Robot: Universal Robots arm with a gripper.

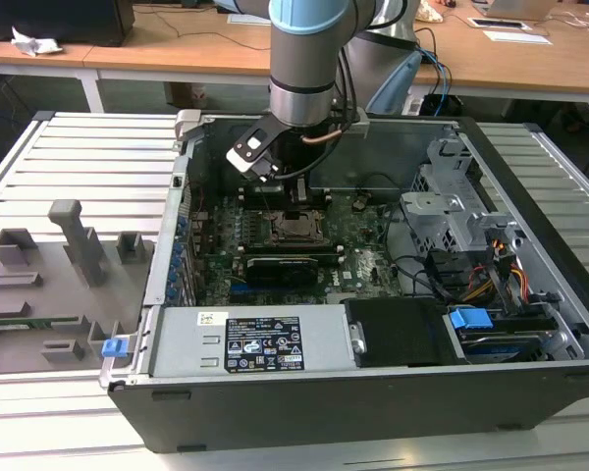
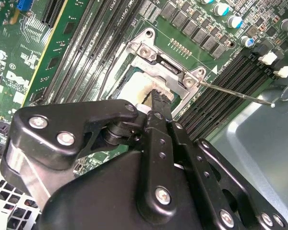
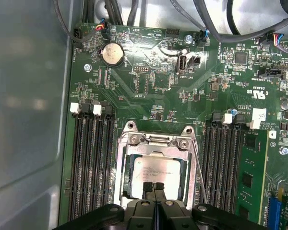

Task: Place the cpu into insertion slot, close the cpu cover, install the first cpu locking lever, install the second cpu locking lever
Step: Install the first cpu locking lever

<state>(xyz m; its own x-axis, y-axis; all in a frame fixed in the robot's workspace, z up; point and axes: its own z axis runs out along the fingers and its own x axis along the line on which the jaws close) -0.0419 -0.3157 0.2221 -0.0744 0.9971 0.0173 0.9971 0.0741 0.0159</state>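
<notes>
The cpu (image 3: 156, 167), pale and silvery, lies flat in the insertion slot (image 1: 296, 229) on the green motherboard inside the open computer case. The cpu cover (image 3: 156, 140), a silvery frame with a square window, lies down around the chip. My gripper (image 3: 153, 188) stands straight above the socket with its two black fingers shut together, tips at the chip's near edge by the cover frame. In the second wrist view the gripper's tips are over the cpu's edge, within the cover's window. A thin wire locking lever (image 2: 235, 94) sticks out sideways from the socket; it runs along one side (image 3: 198, 167).
Rows of black memory slots (image 3: 91, 163) flank the socket on both sides. Cables (image 3: 221, 19) hang over the board's far edge. The case wall (image 3: 29, 120) is close by. A power supply (image 1: 255, 339) and a drive cage (image 1: 452, 211) fill the case's front and exterior view's right.
</notes>
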